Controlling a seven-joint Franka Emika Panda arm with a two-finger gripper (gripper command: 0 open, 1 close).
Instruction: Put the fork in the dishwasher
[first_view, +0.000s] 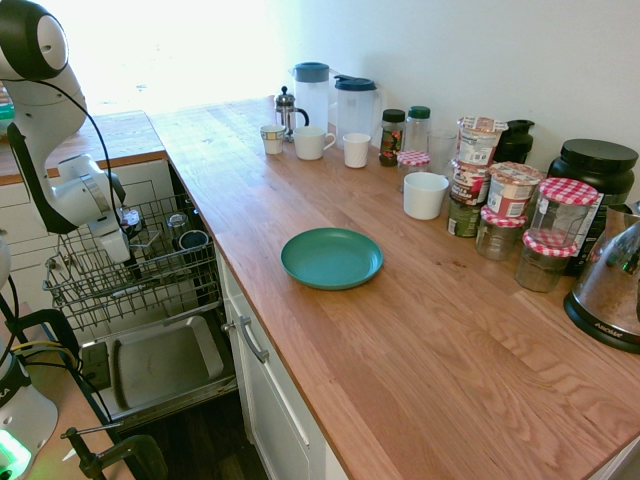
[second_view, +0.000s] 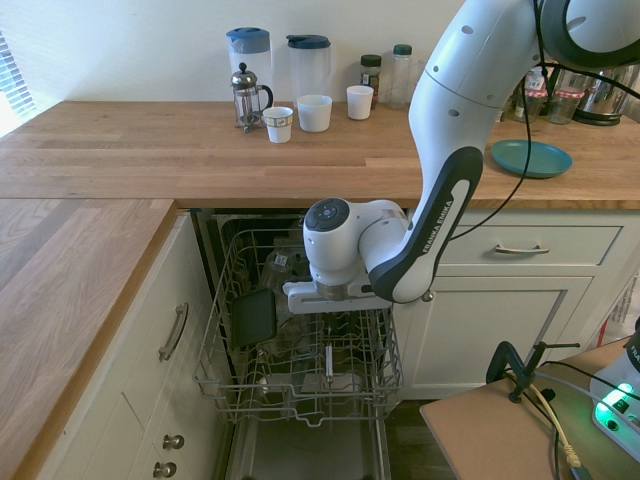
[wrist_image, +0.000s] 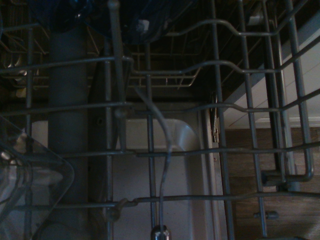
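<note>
Reaching steeply down into the dishwasher (second_view: 300, 390) rack, the gripper (second_view: 328, 330) has its fingers hidden among the wires, so its opening cannot be told. Directly below it the fork (second_view: 328, 362) stands upright between the rack wires.

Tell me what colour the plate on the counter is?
Teal green; the plate shows best in the first exterior view.

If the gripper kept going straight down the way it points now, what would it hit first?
Most likely the fork, standing among the wires of the dishwasher rack right below the gripper. Depth is unclear, so whether it already touches the fork cannot be told; the rack's wire floor lies just beneath.
</note>
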